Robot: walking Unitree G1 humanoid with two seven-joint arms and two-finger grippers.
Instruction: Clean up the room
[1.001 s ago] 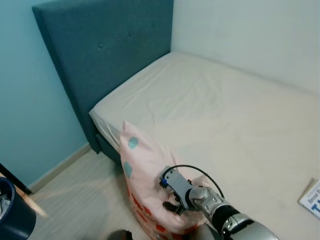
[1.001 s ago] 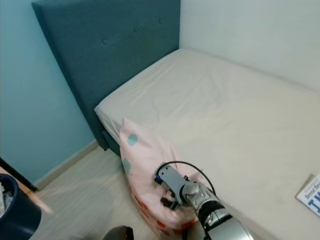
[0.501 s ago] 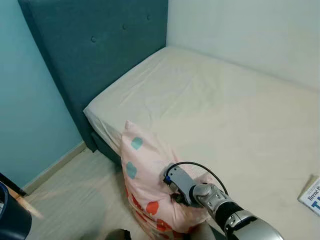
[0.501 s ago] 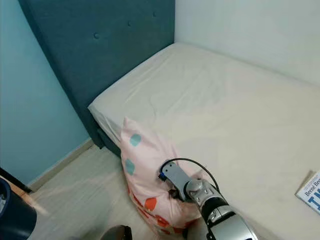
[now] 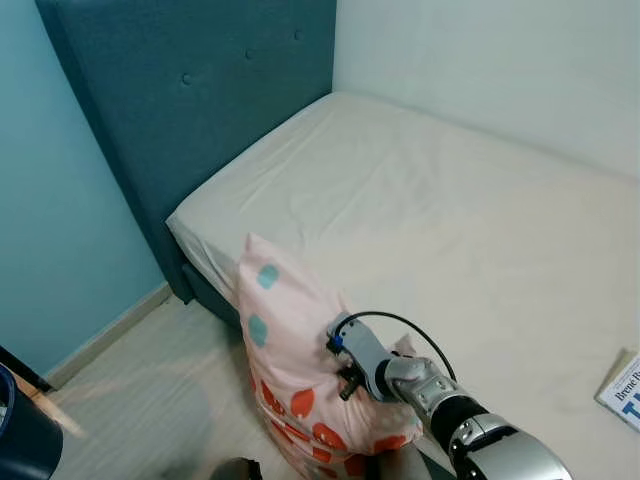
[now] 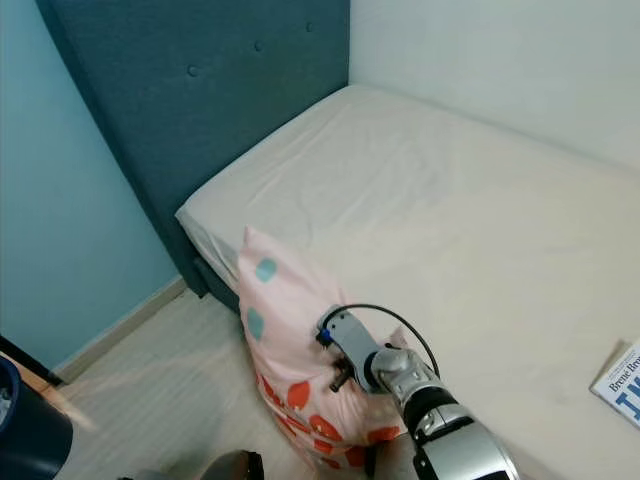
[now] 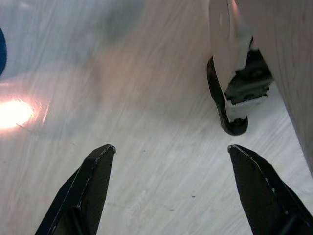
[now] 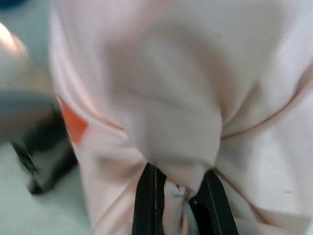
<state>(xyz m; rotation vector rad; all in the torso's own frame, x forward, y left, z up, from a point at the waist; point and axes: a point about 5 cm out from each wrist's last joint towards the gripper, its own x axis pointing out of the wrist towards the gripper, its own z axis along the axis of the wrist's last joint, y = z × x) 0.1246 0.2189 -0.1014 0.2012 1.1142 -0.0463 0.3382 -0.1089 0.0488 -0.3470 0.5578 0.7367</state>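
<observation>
- Right gripper (image 8: 176, 196) is pinched narrow on a fold of the pillow (image 5: 300, 370); the fabric bunches between the two fingers (image 8: 145, 200). Grip is on cloth only, not the stuffing.
- Pillow hangs upright at the near-left edge of the bed (image 5: 450, 220), over the floor (image 5: 140, 390), one corner pointing up. Pink w/ teal and red dots.
- Step in hand, as I judge it: lift the pillow onto the mattress, then set it at the far-left end by the headboard (image 5: 200, 90).
- To do it well: keep the pinch tight. A thin fold can slip once the weight swings, so raise slow, no jerks.
- Get the bottom of the pillow above the mattress edge before moving across, else it drags on the bed side and may pull out of the grip.
- Carry toward the headboard, lower until the pillow rests flat on the sheet, then release. Dropping from height would likely leave it crooked.
- Keep the path away from the book (image 5: 622, 392) at the near-right of the bed.
- Left gripper (image 7: 171, 188) hangs idle over the floor, fingers spread wide, holding nothing. The robot's foot (image 7: 234, 93) is just ahead of it.
- A dark bin (image 5: 22, 440) sits on the floor at the near left, well apart from the pillow; no part in this step.
</observation>
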